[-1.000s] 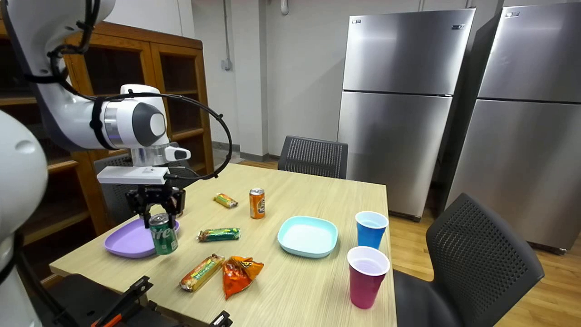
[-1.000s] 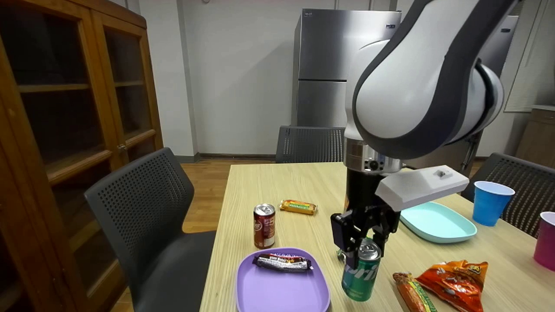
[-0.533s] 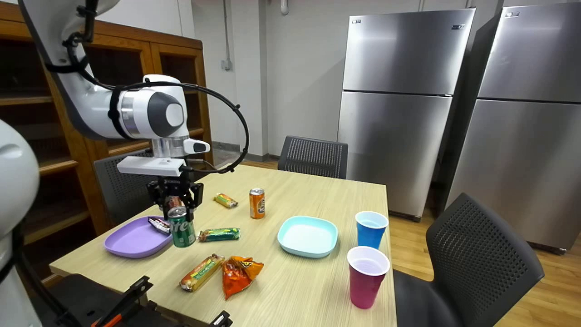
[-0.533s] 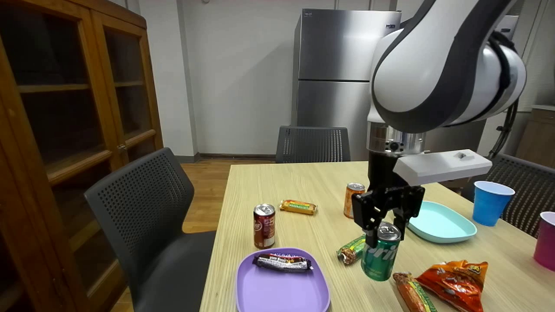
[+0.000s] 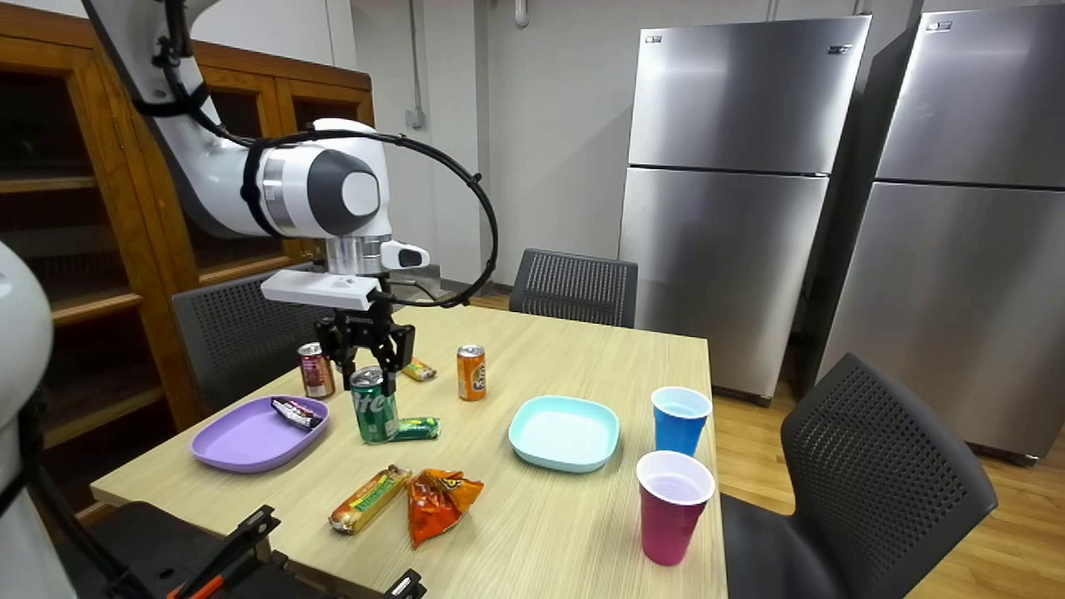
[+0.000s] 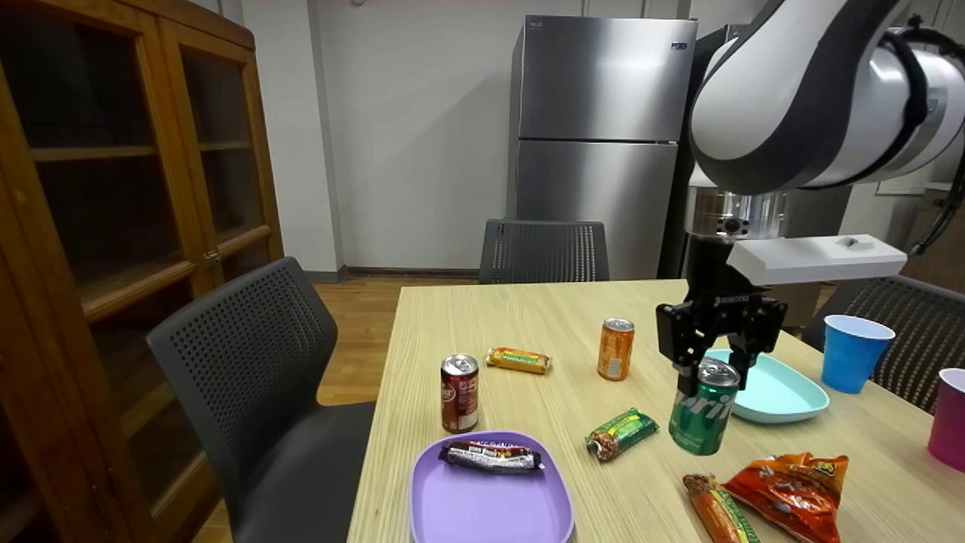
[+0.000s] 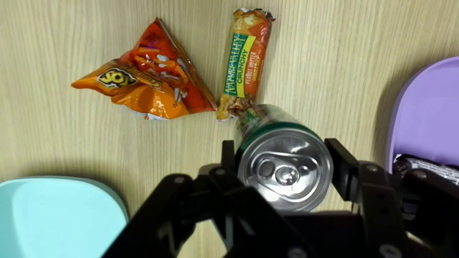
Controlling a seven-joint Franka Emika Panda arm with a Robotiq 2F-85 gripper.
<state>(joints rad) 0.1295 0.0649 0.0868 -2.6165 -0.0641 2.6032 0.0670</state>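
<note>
Tabletop [image 5: 541,532], cups [image 5: 672,516] near edge [image 5: 719,541], pincer [image 6: 714,375] gripping can [image 5: 374,413] between plates [image 5: 564,434]

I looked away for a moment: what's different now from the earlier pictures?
The gripper has carried the green can away from the purple plate toward the pale blue plate; it kept its grip. Both plates, the red can, the orange can, the snack bag, the blue cup and the pink cup stayed where they were.

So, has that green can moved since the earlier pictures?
Yes: in both exterior views, the green can has moved away from the purple plate, towards the turquoise plate.
</note>
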